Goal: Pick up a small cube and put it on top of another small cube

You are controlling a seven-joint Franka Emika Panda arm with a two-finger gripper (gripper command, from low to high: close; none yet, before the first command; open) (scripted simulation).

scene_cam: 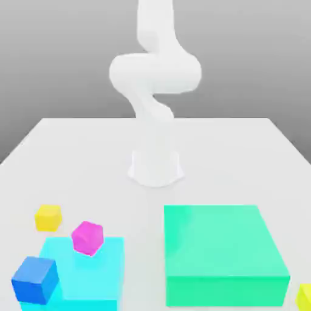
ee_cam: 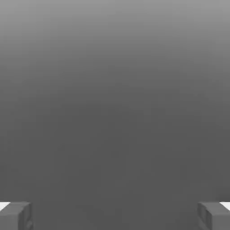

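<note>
The gripper is wide open, its two fingers far apart with nothing between them. The yellow cube sits on the white table, well away from the fingers, near the magenta cube on a cyan block. No writing shows anywhere.

White table: yellow cube, cyan slab, green block.

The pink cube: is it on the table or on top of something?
On top: the magenta cube rests on the flat cyan block, near its back edge.
</note>
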